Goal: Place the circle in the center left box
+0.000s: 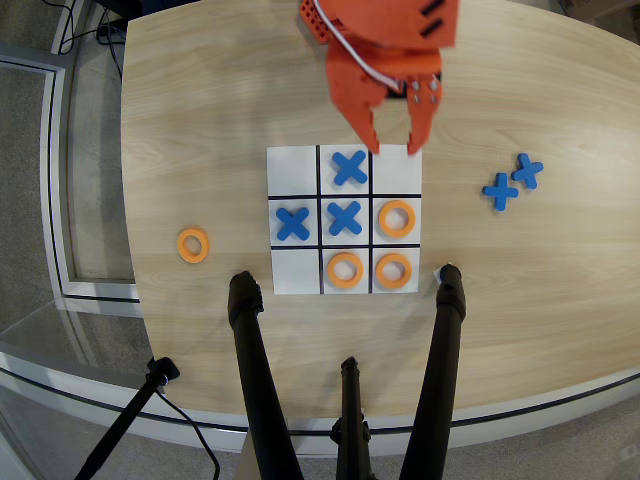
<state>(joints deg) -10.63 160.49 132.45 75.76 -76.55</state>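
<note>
My orange gripper [395, 147] is open and empty, its fingertips over the top edge of the top right cell of the tic-tac-toe sheet [295, 270]. An orange circle [383, 220] lies in the middle-row, right-column box [379, 238], just below the gripper. Two more orange rings lie in the bottom middle cell [331, 270] and the bottom right cell [380, 268]. One loose orange ring [182, 245] lies on the table left of the sheet.
Three blue crosses sit on the sheet: top middle [349, 167], middle left [292, 223], center [344, 217]. Two spare blue crosses [512, 181] lie on the table at right. Black tripod legs [255, 380] cross the front table edge.
</note>
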